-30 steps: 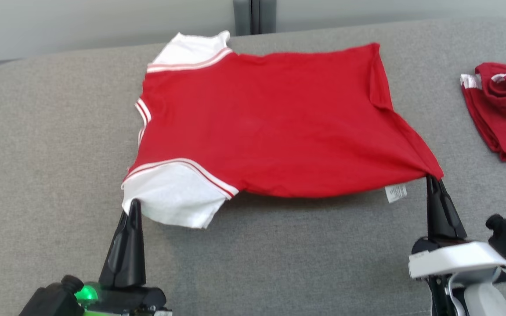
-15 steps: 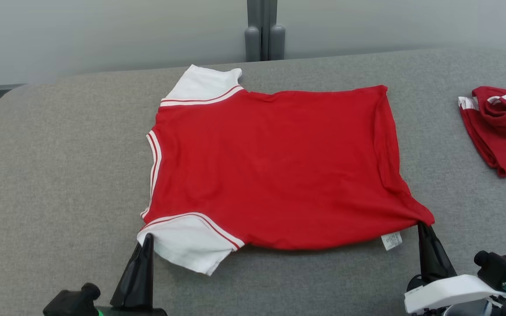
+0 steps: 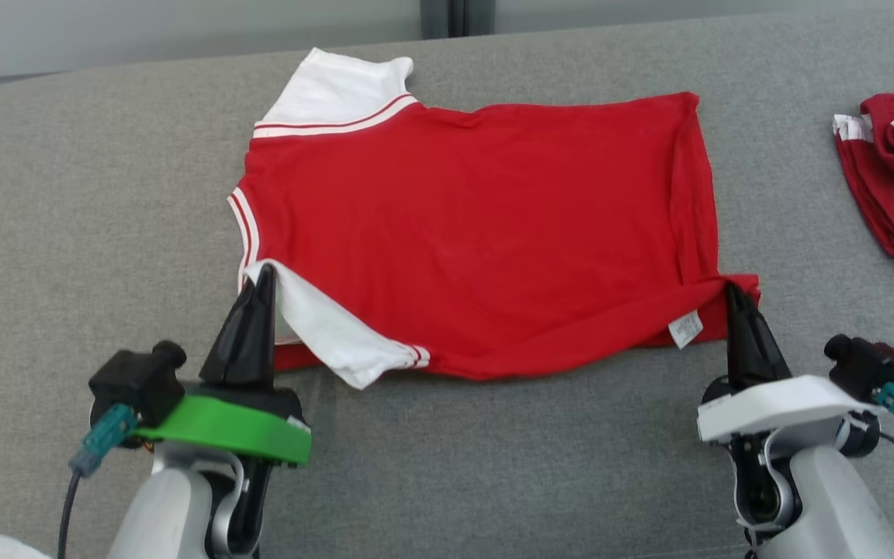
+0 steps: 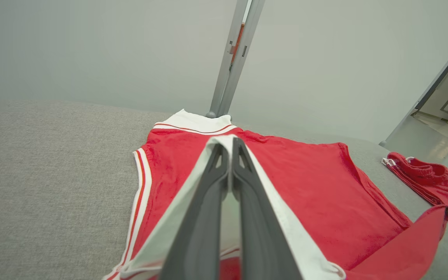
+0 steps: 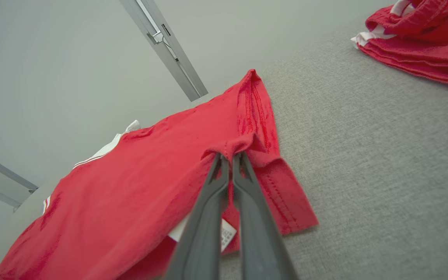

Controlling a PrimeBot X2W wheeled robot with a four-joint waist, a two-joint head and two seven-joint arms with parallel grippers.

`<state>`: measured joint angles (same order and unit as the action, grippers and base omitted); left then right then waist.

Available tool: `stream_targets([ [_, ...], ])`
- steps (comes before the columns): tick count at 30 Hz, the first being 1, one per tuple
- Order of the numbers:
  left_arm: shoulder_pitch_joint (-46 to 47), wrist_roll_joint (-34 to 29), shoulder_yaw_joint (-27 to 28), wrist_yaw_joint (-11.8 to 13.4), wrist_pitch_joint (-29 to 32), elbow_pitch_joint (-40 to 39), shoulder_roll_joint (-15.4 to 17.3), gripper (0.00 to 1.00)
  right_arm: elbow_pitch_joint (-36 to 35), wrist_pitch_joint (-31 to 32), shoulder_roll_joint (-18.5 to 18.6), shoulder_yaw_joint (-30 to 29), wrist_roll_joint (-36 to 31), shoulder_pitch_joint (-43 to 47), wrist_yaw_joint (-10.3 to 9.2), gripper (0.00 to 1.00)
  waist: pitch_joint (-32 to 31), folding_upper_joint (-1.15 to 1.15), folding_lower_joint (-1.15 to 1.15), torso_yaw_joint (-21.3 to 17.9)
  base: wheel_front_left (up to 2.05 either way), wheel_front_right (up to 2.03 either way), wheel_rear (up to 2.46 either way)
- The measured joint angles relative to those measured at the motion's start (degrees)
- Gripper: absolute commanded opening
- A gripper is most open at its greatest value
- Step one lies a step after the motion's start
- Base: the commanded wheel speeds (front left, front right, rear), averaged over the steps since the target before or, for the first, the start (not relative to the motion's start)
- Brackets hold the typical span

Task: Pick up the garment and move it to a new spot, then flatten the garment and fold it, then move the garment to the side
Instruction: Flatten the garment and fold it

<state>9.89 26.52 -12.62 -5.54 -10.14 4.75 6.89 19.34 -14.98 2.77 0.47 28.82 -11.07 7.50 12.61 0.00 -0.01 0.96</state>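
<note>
Shirt [image 3: 478, 233] is gripped low in frame: white sleeve [image 3: 323, 326] by closed left pincer [image 3: 263, 273], hem corner [image 3: 750, 281] by closed right pincer [image 3: 732, 293].

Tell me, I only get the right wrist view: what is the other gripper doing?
Observer: The left gripper is shut on the shirt's near white sleeve.
Operator: Is that sleeve lying flat?
Observer: No, its edge is raised and folding in over the red body.
Operator: Does that arm look like this one?
Observer: Same dark fingers, but a green ring sits behind them.
</note>
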Motion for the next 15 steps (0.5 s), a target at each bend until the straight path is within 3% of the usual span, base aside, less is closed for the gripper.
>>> stream_targets([
  [15, 19.22, -1.9, 0.57, -0.69, -3.9, 18.91, -0.01, 0.0, 5.73, -0.02, 0.02, -1.32, -1.55, -11.66, 0.0, 0.0, 7.39, 0.0, 0.0, -2.65, 0.0, 0.0, 0.0],
])
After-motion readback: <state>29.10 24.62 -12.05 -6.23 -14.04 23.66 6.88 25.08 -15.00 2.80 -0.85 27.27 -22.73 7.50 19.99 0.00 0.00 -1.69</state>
